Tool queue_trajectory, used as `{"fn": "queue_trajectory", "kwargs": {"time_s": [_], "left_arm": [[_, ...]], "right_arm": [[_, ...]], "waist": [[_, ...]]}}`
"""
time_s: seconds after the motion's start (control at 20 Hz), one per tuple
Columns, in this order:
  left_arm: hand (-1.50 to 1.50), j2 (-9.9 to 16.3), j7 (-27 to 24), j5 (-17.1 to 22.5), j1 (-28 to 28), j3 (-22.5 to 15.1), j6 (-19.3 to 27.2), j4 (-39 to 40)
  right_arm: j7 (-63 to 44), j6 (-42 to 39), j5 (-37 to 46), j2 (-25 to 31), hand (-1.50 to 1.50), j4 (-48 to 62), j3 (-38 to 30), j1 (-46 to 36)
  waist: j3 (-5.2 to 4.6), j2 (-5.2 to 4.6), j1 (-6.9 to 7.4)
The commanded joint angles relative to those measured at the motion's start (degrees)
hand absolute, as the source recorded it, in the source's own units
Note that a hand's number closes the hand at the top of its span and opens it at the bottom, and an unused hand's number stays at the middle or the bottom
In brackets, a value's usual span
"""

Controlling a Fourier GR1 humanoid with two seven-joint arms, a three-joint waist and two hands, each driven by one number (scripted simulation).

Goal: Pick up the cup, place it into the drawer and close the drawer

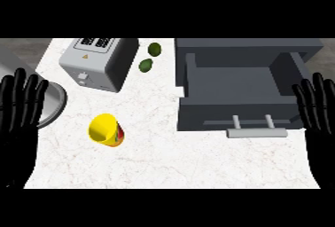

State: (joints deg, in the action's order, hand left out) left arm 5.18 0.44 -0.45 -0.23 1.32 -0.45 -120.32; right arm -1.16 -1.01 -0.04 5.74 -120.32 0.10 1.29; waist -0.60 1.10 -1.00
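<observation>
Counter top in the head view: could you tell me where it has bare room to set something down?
The widest bare patch of the white marble counter runs along the near edge, below the yellow cup and the grey open drawer. A narrower strip lies between them. The far left is crowded by the silver toaster and two green limes.

yellow cup (104, 129) — upright, on counter | grey drawer (239, 88) — open

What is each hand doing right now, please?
Left hand: open, fingers up, holding nothing, at the view's left edge.
Right hand: open, fingers up, holding nothing, at the right edge beside the drawer.
</observation>
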Motion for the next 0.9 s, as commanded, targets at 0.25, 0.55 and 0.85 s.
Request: {"fn": "queue_trajectory", "kwargs": {"time_s": [0.25, 0.55, 0.85], "left_arm": [[-1.50, 8.70, -4.85, 19.81, -1.81, -0.27, -22.40, 5.62], [-1.50, 9.78, 7.13, 34.68, -7.93, 6.61, -22.17, 19.47], [-1.50, 8.79, -1.01, 26.12, -6.24, 6.85, -26.50, 30.30]], "right_arm": [[1.45, -0.46, 0.25, -0.58, -1.50, -1.80, 1.31, -1.21], [-5.32, -5.42, -4.38, 2.95, -1.50, 5.33, 0.10, -6.06], [-4.14, -6.30, -3.90, 2.16, -1.50, 7.33, -0.04, -7.39]], "waist": [[0.47, -1.16, 0.73], [0.58, -1.32, 0.77], [0.59, -1.15, 0.89]]}}
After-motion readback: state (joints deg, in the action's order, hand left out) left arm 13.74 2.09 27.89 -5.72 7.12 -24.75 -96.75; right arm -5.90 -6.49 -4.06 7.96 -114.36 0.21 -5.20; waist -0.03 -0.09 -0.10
